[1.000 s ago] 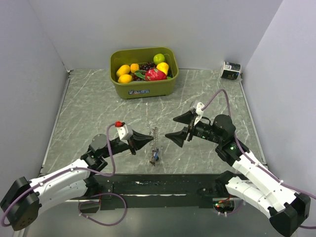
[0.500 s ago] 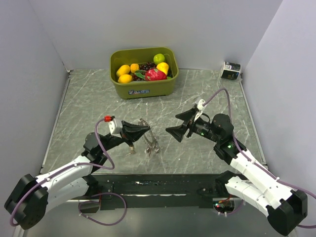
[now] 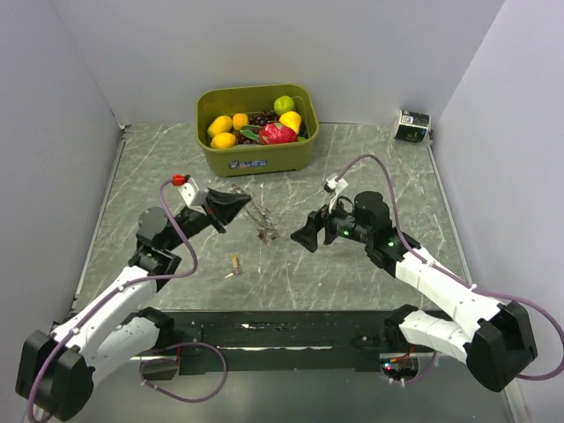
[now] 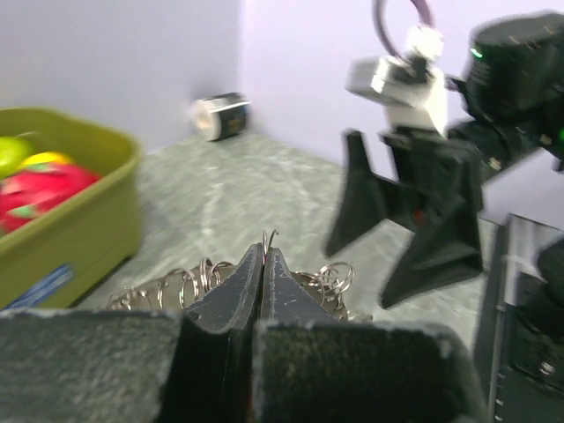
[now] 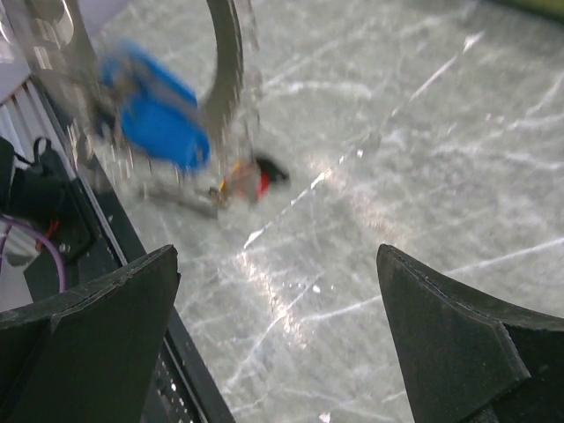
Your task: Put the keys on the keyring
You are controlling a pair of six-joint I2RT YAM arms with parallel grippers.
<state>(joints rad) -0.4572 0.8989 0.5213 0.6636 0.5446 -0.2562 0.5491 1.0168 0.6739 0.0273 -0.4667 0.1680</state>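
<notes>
My left gripper is shut on a thin wire loop of the keyring, a bunch of linked metal rings held above the table. In the left wrist view the jaws pinch the wire, with rings spread on both sides. My right gripper is open and empty just right of the bunch. Its wrist view is blurred: the open gripper, a blue-headed key hanging by a metal ring, and a small red, black and yellow key below. One small key lies on the table.
A green bin of fruit stands at the back centre. A small dark box sits in the back right corner. A black strip runs along the near edge. Walls close in on the left, the right and the back.
My left gripper has carried the keyring away from the near edge and to the left. My right gripper has moved down and turned. A small key now shows on the table.
</notes>
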